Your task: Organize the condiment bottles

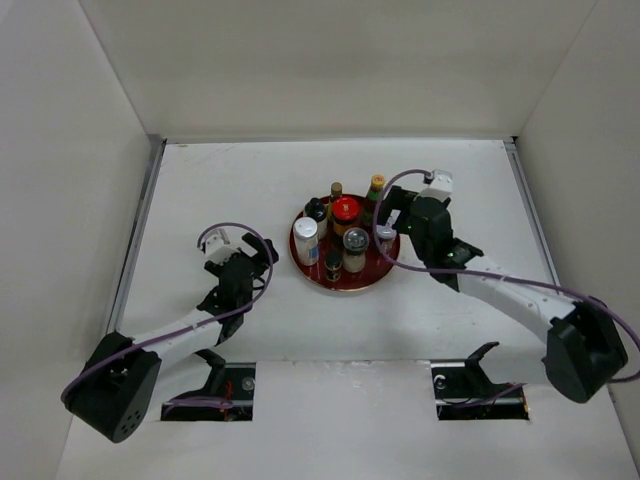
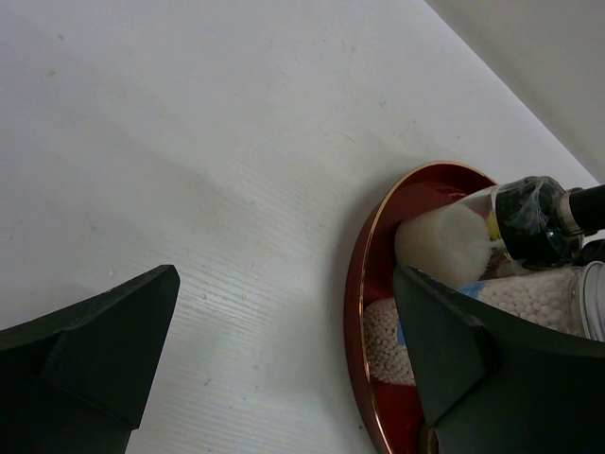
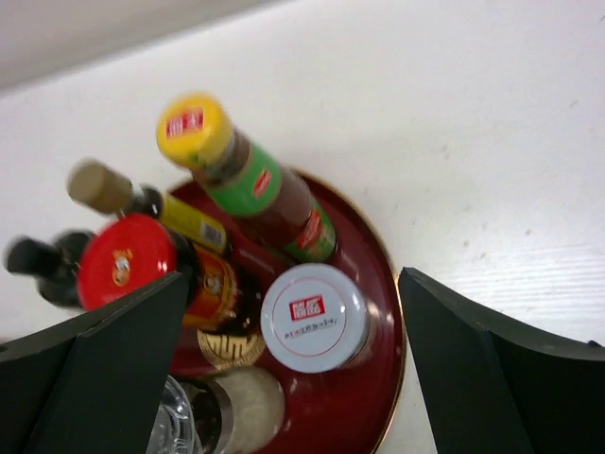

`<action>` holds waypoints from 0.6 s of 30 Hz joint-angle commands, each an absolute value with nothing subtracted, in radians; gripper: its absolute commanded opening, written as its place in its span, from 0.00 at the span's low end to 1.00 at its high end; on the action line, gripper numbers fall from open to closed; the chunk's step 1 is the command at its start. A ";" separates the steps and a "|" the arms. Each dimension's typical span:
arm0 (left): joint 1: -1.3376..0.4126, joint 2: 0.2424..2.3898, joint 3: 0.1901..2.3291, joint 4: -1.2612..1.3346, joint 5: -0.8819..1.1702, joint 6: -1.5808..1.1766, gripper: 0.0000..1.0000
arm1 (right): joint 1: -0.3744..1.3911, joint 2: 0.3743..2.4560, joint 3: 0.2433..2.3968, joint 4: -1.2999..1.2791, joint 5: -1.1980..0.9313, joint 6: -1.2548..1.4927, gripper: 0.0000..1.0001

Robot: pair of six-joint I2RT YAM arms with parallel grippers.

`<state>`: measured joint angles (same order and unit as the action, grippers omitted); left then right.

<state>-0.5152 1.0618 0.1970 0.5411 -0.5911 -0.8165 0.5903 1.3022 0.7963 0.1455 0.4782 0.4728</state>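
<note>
Several condiment bottles stand together on the round red tray. In the right wrist view I see a yellow-capped bottle, a tan-capped one, a red-capped one, a black-capped one, a grey-capped one and a white-capped jar. My right gripper is open above the tray's right side, its jaws wide on either side of the white-capped jar and apart from it. My left gripper is open and empty over the table just left of the tray.
In the left wrist view the tray rim shows between the fingers of my open left gripper, with a black-capped bottle and a jar of white beads behind it. White walls enclose the table on three sides.
</note>
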 commanded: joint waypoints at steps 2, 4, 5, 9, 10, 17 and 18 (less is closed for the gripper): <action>-0.504 1.078 0.215 0.551 -0.592 -0.816 1.00 | 0.524 1.162 0.718 0.207 0.566 0.492 1.00; -0.499 1.112 0.233 0.537 -0.580 -0.815 1.00 | 0.467 1.109 0.671 0.212 0.589 0.511 1.00; -0.498 1.124 0.241 0.526 -0.578 -0.815 1.00 | 0.435 1.083 0.643 0.218 0.591 0.524 1.00; -0.498 1.155 0.279 0.493 -0.581 -0.813 1.00 | 0.323 0.987 0.507 0.287 0.581 0.624 1.00; -0.498 1.158 0.287 0.483 -0.583 -0.811 1.00 | 0.296 0.977 0.476 0.310 0.578 0.650 1.00; -0.489 1.117 0.321 0.390 -0.618 -0.804 1.00 | 0.249 0.991 0.365 0.397 0.571 0.725 1.00; -0.487 1.105 0.324 0.373 -0.618 -0.802 1.00 | 0.254 0.999 0.353 0.420 0.574 0.726 1.00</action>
